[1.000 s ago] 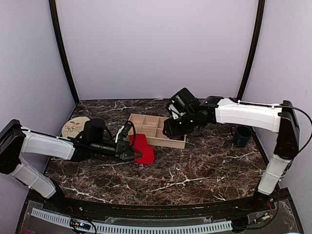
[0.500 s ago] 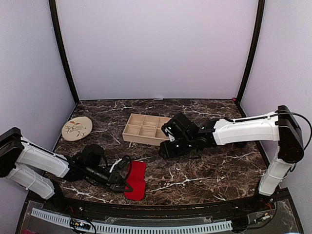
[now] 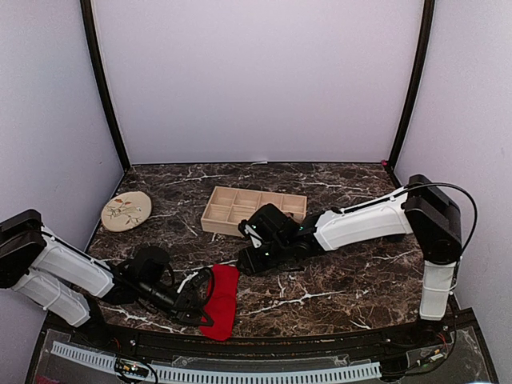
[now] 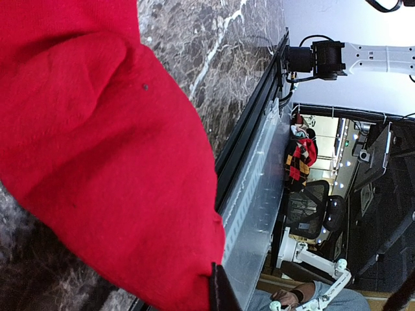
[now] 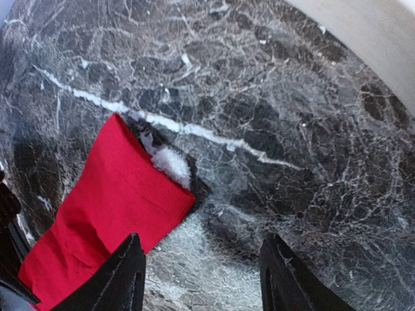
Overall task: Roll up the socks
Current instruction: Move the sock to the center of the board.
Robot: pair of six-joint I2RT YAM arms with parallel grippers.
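A bright red sock (image 3: 222, 298) lies stretched flat on the marble. Its near end reaches the table's front edge and its cuff points toward the tray. My left gripper (image 3: 200, 302) is low at the sock's left side and shut on its edge. In the left wrist view the red sock (image 4: 97, 142) fills the left half, with one black fingertip (image 4: 220, 293) at its rim. My right gripper (image 3: 248, 261) hovers just past the cuff, open. In the right wrist view the sock (image 5: 107, 217) lies left of the open gripper (image 5: 204, 285), with a white fluffy bit (image 5: 172, 163) at the cuff.
A wooden compartment tray (image 3: 214, 214) stands at the middle back. A round beige patterned disc (image 3: 126, 210) lies at the back left. The black front rail (image 3: 264, 342) runs right by the sock's near end.
My left gripper has dragged the red sock from beside the tray to the front edge, stretching it out. The right arm came off the tray and down to the sock's cuff.
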